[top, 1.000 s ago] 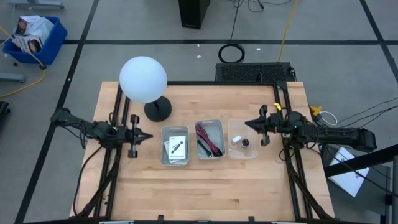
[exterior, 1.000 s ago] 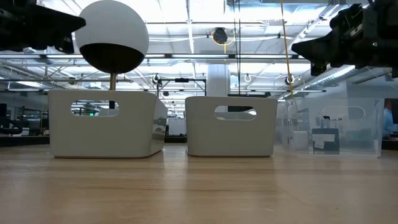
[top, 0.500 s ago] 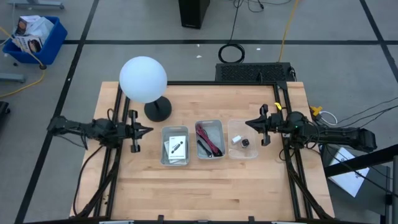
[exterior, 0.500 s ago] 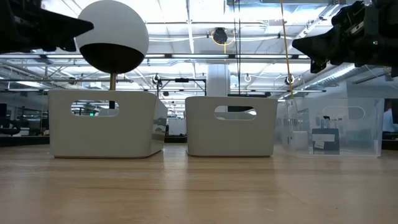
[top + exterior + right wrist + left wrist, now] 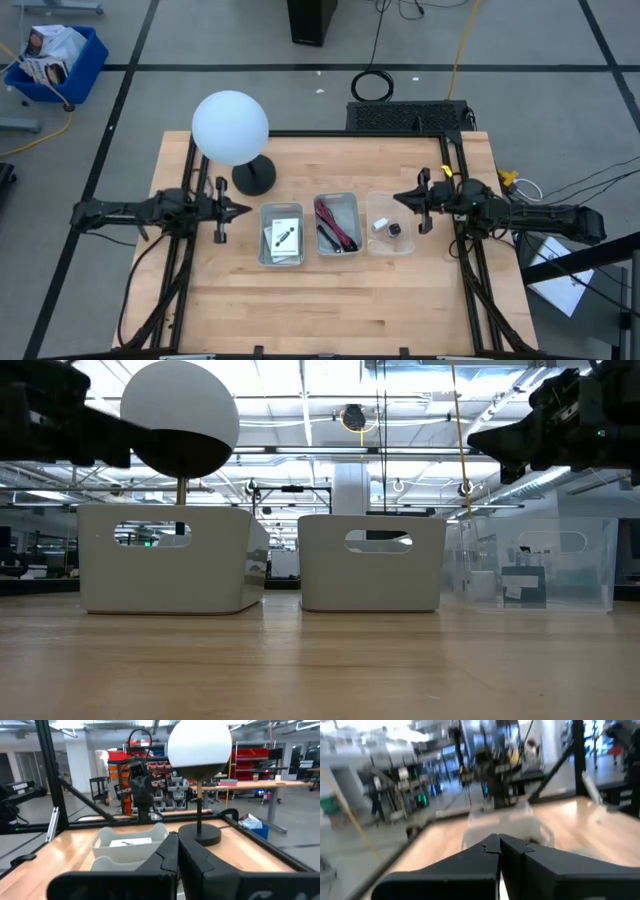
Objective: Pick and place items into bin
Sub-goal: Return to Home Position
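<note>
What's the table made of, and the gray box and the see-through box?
Table: likely wood, smooth, showing pale planks and grain. Left gray bin: probably plastic, matte, with solid walls and rounded corners. Clear bin: probably glossy plastic; you can see right through it.

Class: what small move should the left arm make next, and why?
Probably open the left gripper about where it is: packets lie in the left gray bin, the cable bundle in the middle bin, nothing loose on the table. The right gripper waits beside the clear bin.
</note>
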